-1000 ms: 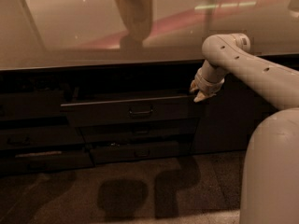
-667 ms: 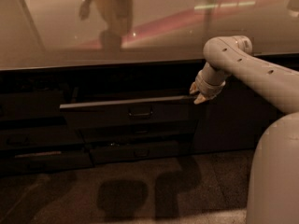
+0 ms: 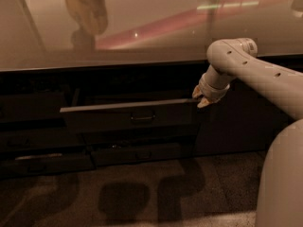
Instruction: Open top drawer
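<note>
Pincer (image 3: 201,99) at right end of top drawer (image 3: 104,118) (ajar).

Everything is dim and tinted a warm brown. Most of the light sits on the glossy beige tabletop (image 3: 156,37), which glares softly and carries a pink streak of reflection (image 3: 189,20) and a small greenish-white glint (image 3: 227,5). A tan reflected shape (image 3: 87,11) at its upper left is smeared and out of focus. Below the tabletop's edge the cabinet falls almost black. The wide dark grey top drawer front (image 3: 128,116) shows mainly by a pale line of light along its upper rim. My gripper (image 3: 202,98), at that rim's right end, is lit from above, as is my pale rounded arm (image 3: 255,70). The speckled brown floor (image 3: 222,183) looks grainy and holds soft-edged dark shadows (image 3: 120,200).
</note>
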